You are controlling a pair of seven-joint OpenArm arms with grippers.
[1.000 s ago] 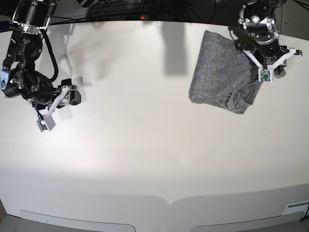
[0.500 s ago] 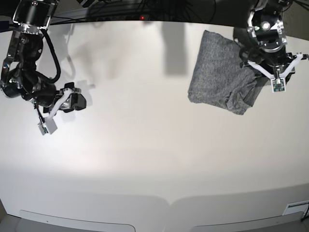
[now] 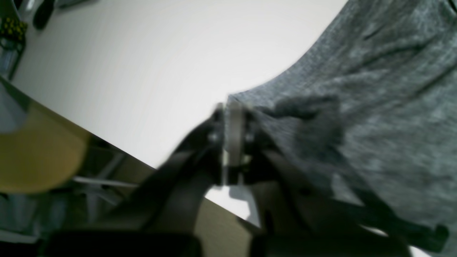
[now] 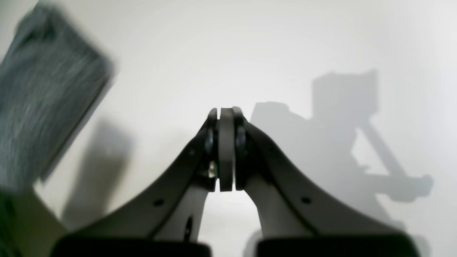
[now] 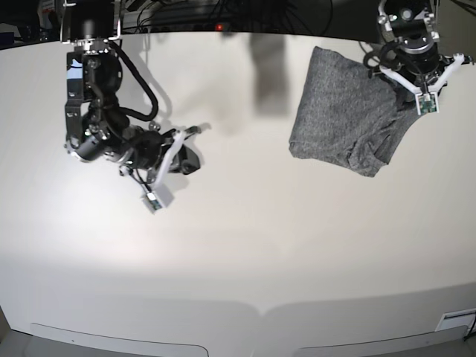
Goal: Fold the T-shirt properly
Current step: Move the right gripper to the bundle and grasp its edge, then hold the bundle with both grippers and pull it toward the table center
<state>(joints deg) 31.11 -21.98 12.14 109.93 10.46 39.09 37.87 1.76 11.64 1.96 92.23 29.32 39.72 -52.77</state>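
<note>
1. Base view: shirt (image 5: 346, 119) lies folded in a rough block at the far right of the table (image 5: 245, 253), w/ a looser bunched bit at its near right corner. My left arm sits over the shirt's right edge; its fingertips are hidden under the wrist there.
2. Left wrist view fills that in: my left gripper (image 3: 234, 117) has its jaws pressed together, tips right at the shirt (image 3: 375, 107) edge. Frame is blurred, so I can't tell if cloth is pinched between the pads or only beside them. A fold of knit bunches up just right of the tips.
3. Same view also shows the table's edge, w/ a blurry tan shape (image 3: 39, 157) and dim clutter beyond it; base view also shows the edge and clutter.
4. Base view: my right arm is out over the left-centre of the table, well apart from the shirt, w/ my right gripper (image 5: 195, 128) pointing toward the shirt side.
5. Right wrist view: right gripper (image 4: 225, 117) jaws pressed together on nothing, bare table beneath. Shirt (image 4: 46, 89) shows only as a blurred grey slab at the left edge.
6. Table is plain matte white. Arm shadows fall on it in both the base and right wrist views.
7. Far side in base view: dark background w/ cables (image 5: 223, 9) and a small red light (image 5: 219, 27).
</note>
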